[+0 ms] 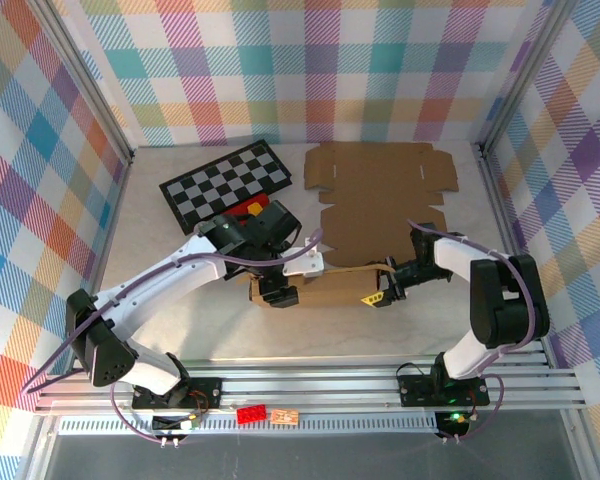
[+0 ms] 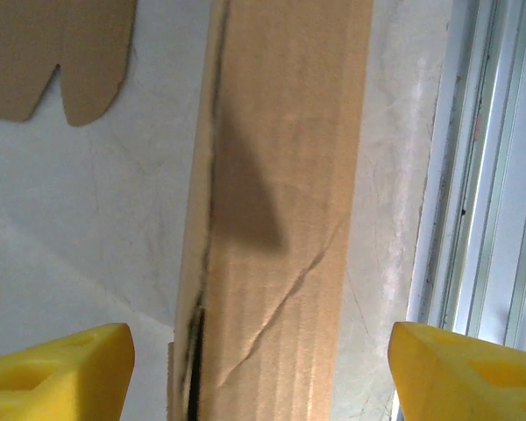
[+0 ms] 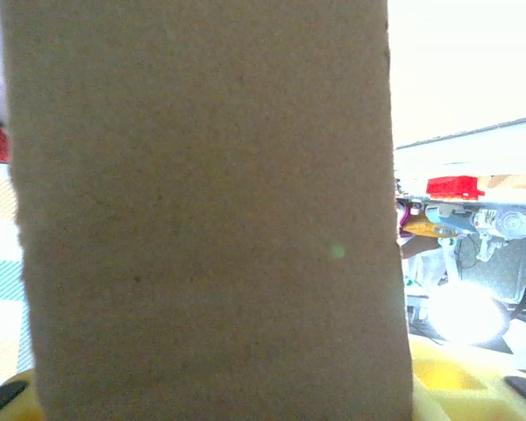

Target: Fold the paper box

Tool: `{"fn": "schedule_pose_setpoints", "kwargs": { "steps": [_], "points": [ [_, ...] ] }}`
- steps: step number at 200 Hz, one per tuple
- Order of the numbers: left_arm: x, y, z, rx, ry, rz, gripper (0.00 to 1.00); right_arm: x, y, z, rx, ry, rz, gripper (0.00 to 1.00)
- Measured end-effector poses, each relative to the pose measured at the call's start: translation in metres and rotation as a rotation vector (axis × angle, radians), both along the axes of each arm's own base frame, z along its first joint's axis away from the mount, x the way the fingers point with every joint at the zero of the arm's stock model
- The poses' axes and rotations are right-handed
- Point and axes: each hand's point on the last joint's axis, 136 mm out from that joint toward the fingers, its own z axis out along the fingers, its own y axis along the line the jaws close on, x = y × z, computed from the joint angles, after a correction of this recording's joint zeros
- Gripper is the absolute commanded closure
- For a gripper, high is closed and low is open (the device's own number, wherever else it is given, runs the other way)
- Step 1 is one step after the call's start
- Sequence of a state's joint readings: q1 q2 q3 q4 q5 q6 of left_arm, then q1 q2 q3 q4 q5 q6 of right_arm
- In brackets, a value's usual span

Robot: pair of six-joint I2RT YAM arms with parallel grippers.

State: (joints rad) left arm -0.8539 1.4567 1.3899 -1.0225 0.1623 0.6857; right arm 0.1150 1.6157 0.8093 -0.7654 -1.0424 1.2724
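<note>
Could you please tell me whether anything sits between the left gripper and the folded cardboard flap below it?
Nothing visible does. The left gripper hangs open astride the folded cardboard flap, with bare table on either side. The checkerboard lies well behind, out of the way.

Plaid walls (image 1: 380,70) in pastel pink, teal, yellow and purple close the cell on three sides. Aluminium posts (image 1: 92,75) stand at the back corners. The table top (image 1: 330,335) is pale and faintly marbled.

Beyond the fingers of the left gripper (image 1: 278,292), toward the back wall, a black-and-white checkerboard (image 1: 225,185) lies flat and askew. In front of both grippers' fingers, ribbed aluminium rails (image 1: 320,385) run along the near edge, with a small red block (image 1: 250,413) on the lowest one. In the left wrist view the rails stand just beyond the right-hand finger (image 2: 456,368).

Right of the right gripper (image 1: 380,297) fingers, strong glare (image 3: 460,316) whitens the surroundings.
</note>
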Motion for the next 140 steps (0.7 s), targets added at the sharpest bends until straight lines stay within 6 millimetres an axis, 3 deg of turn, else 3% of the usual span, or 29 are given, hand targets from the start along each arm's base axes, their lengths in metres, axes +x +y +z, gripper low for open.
{"fn": "schedule_pose_setpoints", "kwargs": {
  "steps": [46, 64, 94, 140],
  "points": [
    [0.005, 0.002, -0.028, 0.069, 0.004, 0.008, 0.25, 0.005, -0.006, -0.008, 0.014, 0.028, -0.011, 0.48],
    [0.010, 0.000, -0.037, 0.082, -0.004, 0.016, 0.26, 0.008, -0.010, -0.008, 0.012, 0.026, -0.016, 0.42],
    [0.020, -0.006, -0.040, 0.070, -0.032, 0.040, 0.31, 0.015, -0.024, -0.012, -0.049, -0.008, -0.023, 0.30],
    [0.026, -0.014, -0.045, 0.045, -0.013, 0.098, 0.38, 0.035, -0.049, 0.000, -0.167, -0.121, -0.037, 0.26]
  ]
}}
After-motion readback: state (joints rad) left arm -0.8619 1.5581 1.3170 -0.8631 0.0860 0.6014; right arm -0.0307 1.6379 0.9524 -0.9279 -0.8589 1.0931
